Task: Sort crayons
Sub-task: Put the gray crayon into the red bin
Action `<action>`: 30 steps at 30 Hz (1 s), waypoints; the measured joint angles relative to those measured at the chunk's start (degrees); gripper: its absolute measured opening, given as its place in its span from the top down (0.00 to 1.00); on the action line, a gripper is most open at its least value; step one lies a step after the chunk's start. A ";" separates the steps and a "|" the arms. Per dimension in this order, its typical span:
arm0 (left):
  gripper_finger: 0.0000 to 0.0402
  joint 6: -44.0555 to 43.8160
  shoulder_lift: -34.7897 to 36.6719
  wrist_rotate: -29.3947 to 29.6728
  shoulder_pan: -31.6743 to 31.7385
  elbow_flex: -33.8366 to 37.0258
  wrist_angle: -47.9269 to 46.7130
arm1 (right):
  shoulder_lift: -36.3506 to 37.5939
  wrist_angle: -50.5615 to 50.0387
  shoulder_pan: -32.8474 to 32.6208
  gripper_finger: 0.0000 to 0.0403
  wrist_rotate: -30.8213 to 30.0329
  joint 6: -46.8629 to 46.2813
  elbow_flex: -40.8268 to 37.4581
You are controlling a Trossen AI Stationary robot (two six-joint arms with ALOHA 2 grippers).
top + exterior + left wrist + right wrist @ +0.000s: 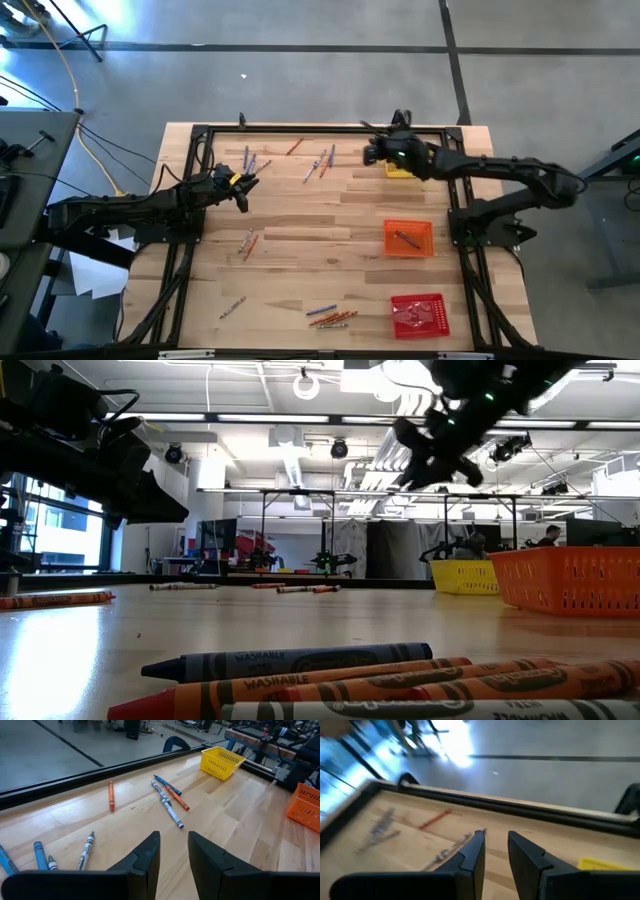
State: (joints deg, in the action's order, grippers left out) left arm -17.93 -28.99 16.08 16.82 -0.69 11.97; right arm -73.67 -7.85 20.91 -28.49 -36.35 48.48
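Note:
Crayons lie scattered over the wooden table: a far group (pixel 320 160), another (pixel 250 160), a pair (pixel 248 242) left of centre, and a front cluster (pixel 330 317). My left gripper (pixel 245 185) hovers at the left, open and empty. Its wrist view shows the fingertips (pixel 150 842) apart, with an orange crayon (pixel 111 796) and a mixed cluster (pixel 169 800) ahead. My right gripper (pixel 372 152) hangs beside the yellow tray (pixel 400 170), open with nothing between its fingers. Ahead of it lie grey crayons (pixel 447 851) and an orange crayon (pixel 435 818).
An orange tray (pixel 408 237) with one crayon inside sits at the right, and a red tray (pixel 418 314) at the front right. A black frame (pixel 300 128) borders the far edge and sides. Close to the low camera lie blue and orange crayons (pixel 300 660).

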 joint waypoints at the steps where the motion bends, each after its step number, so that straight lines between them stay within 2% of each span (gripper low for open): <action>1: 0.78 0.00 0.01 0.00 0.02 0.00 0.00 | -2.26 -2.58 -0.25 0.81 -0.45 0.60 2.91; 6: 0.78 0.02 0.01 -0.01 0.01 0.00 -0.04 | -14.75 -12.90 0.55 0.81 1.83 1.10 16.90; 12: 0.78 0.04 0.00 -0.02 0.00 0.00 -0.33 | -28.35 -16.37 4.69 0.81 12.72 3.30 29.78; 15: 0.78 0.05 0.00 -0.02 0.02 0.00 -0.33 | -34.46 -16.79 6.40 0.81 15.79 3.38 35.71; 19: 0.78 0.09 0.01 -0.02 0.00 0.00 -0.45 | -42.21 -22.25 7.44 0.81 16.76 2.61 44.02; 24: 0.78 1.11 0.01 -0.04 0.01 0.00 -0.63 | -50.71 -34.00 7.77 0.81 16.75 1.70 54.59; 30: 0.78 1.09 0.01 -0.02 0.00 0.00 -0.63 | -56.96 -44.22 7.77 0.81 16.95 0.63 63.69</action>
State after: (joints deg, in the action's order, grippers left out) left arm -16.84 -28.98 16.05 16.82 -0.69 11.33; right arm -130.62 -52.07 28.69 -11.54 -35.73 112.18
